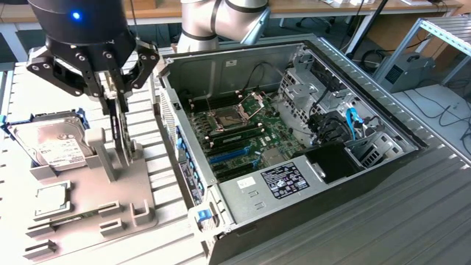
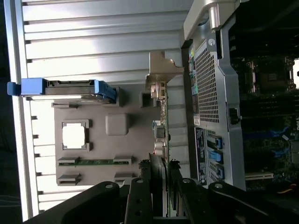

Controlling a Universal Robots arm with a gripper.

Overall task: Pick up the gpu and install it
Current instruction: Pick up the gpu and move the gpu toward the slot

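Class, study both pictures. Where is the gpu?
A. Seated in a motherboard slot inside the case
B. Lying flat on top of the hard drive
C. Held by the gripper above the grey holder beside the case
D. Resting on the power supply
C: the gpu is held by the gripper above the grey holder, outside the case.

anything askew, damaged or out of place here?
Nothing stands out. The gpu is held upright above the gray fixture, with the hand at its top edge. In the open case, the CPU socket's retention frame is flipped up, which looks deliberate, not damage. No spills seen.
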